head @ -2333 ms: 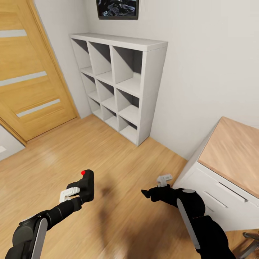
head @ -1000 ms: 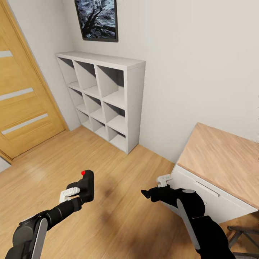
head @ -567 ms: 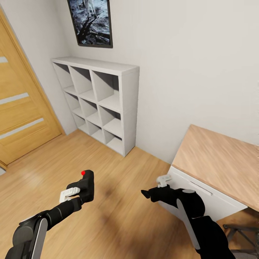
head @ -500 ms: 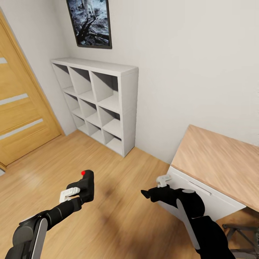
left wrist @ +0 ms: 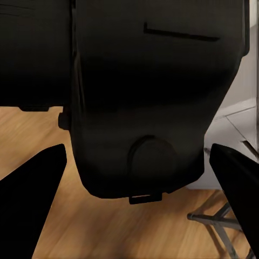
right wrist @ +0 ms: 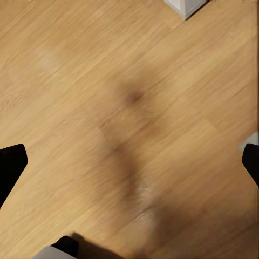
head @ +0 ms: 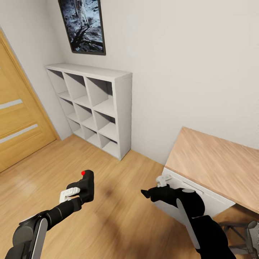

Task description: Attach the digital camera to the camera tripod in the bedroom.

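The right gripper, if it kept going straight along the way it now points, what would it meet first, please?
Most likely the wood floor: the right wrist view, looking along the fingers of the right gripper, shows bare planks ahead with nothing between, though depth is hard to judge.

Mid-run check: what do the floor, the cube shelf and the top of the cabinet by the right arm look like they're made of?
The floor looks like light wood planks with a soft sheen: visible grain lines and a faint glare. The cube shelf seems to be matte white painted board, flat and grainless. The cabinet top appears to be light wood or veneer, with streaky grain, over a plain white front. As renders, the real materials stay open.
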